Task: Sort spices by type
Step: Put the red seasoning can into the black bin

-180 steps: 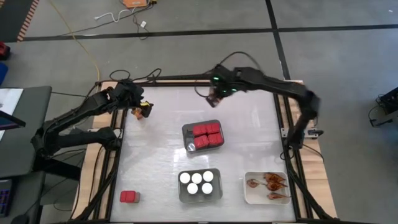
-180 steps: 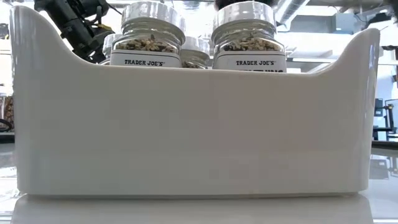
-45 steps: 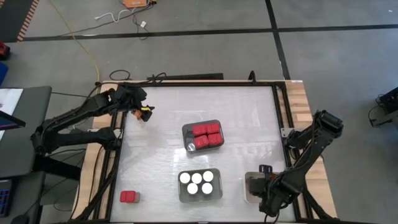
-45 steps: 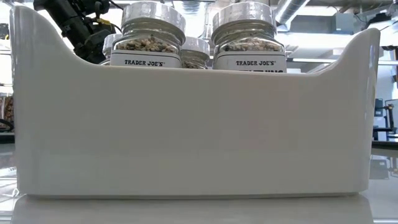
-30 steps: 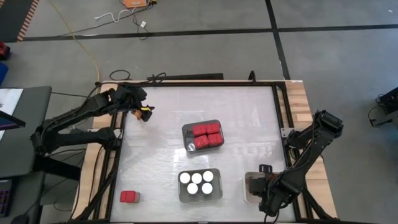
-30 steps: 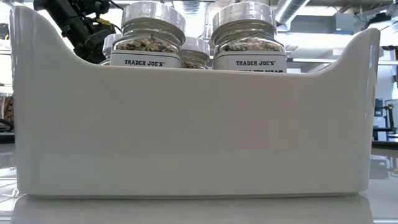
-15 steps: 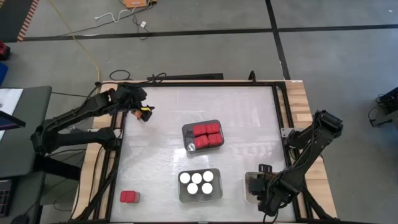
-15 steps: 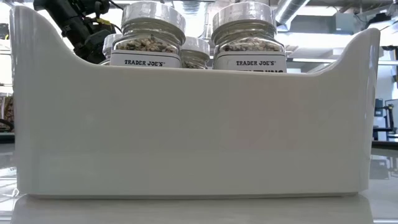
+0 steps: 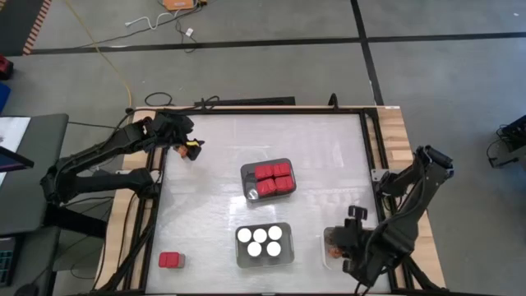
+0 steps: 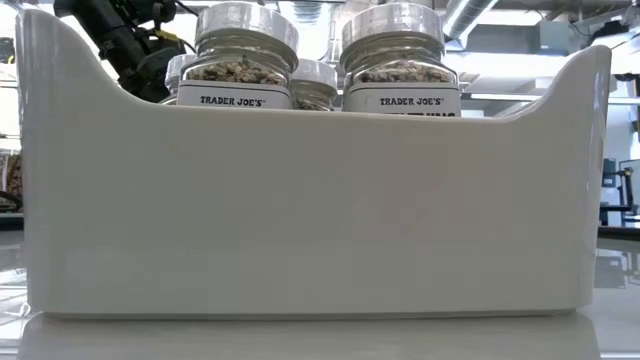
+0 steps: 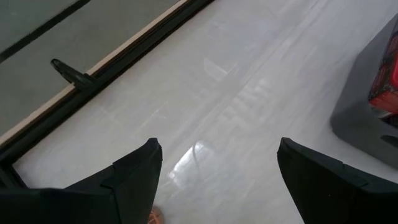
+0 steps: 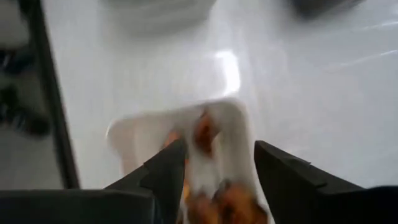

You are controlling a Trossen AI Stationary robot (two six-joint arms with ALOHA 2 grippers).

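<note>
Several red boxes (image 9: 273, 178) fill a grey tray (image 9: 250, 193) at mid-table. Several white-lidded jars (image 9: 260, 241) stand in a second tray (image 10: 300, 210) near the front edge. Orange-brown chicken drumsticks lie in a white tray (image 9: 329, 256) at the front right. My right gripper (image 12: 217, 155) hovers open above that tray with nothing between its fingers. One red box (image 9: 171, 260) sits alone at the front left. My left gripper (image 11: 217, 168) waits open over bare table at the far left, where a small orange bit (image 11: 155, 216) shows beside one finger.
The table's dark frame (image 9: 246, 107) runs along its edges. Bare white table lies between the trays and toward the far edge (image 9: 312, 140). The right arm (image 9: 403, 214) reaches in along the right side and covers most of the white tray.
My right arm has moved from near the table's far edge to above the white tray. The tray's left end, with an orange-brown chicken drumstick in it, still shows in the high view. The left arm has kept still.
</note>
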